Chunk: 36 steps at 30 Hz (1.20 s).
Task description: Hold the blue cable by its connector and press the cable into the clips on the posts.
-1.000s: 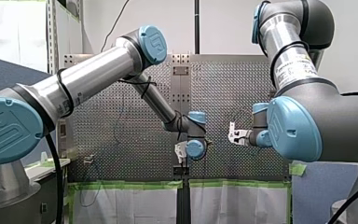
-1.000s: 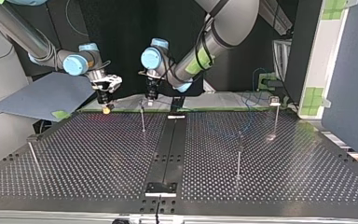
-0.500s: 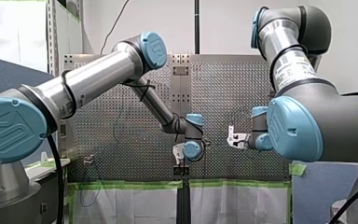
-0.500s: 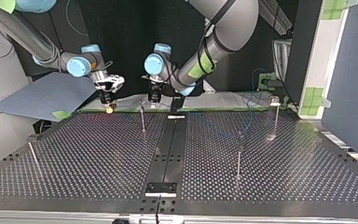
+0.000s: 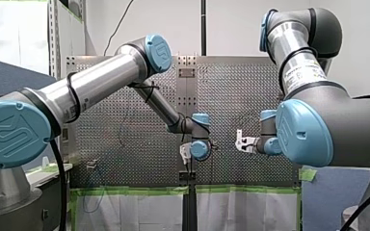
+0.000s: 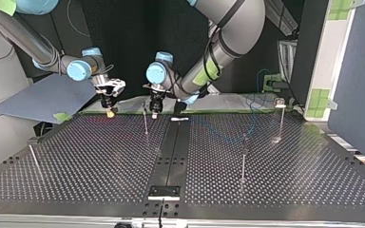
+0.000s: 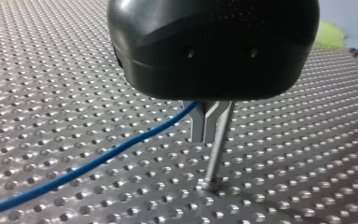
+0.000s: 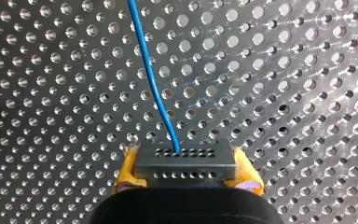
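Lately my left gripper (image 7: 203,135) has crept up beside the thin metal post (image 7: 216,149), clamped on the blue cable (image 7: 98,161). My right gripper (image 8: 185,156) clutches the dark perforated connector (image 8: 186,175). Next, I reckon: seat the cable in that post's clip.

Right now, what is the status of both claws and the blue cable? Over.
Right claw shut on connector. Left claw shut on blue cable. Post close beside left claw.

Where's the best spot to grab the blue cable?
Its dark connector, across the two flat sides, coming from the end opposite the cable. It is a stiff block; the thin cable bends. My right tool grips it that way.
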Each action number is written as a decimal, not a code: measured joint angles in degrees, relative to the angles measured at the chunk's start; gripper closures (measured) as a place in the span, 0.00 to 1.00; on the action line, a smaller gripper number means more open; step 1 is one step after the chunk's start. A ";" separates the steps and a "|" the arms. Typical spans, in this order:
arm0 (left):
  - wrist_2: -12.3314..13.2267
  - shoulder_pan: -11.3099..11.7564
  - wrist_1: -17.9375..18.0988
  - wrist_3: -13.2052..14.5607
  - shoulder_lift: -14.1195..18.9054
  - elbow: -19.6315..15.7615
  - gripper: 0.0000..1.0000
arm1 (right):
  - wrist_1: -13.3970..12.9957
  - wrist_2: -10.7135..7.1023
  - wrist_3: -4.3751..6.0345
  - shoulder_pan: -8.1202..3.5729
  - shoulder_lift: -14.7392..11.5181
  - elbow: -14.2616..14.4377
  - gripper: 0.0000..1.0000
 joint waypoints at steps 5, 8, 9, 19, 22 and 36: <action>0.92 0.84 -0.76 -0.07 0.00 1.30 1.00 | 0.40 0.00 -0.23 0.00 0.00 -0.53 1.00; 1.18 1.36 -0.98 -0.18 -0.25 1.50 1.00 | 0.39 0.00 -0.27 0.03 0.00 -0.71 1.00; 1.31 1.49 -1.11 -0.22 -0.50 1.55 1.00 | 0.36 0.00 -0.27 0.06 0.00 -0.76 1.00; 1.94 2.48 -1.97 -0.23 -2.85 2.25 1.00 | 0.15 -0.14 -0.08 0.00 0.01 -1.29 1.00; 1.99 2.71 -2.26 -0.18 -2.91 2.39 1.00 | 0.14 -0.13 -0.03 -0.01 0.01 -1.43 1.00; 0.03 3.04 -6.08 3.93 -2.83 2.45 0.00 | 0.34 -0.25 -0.02 -0.02 0.01 -1.73 1.00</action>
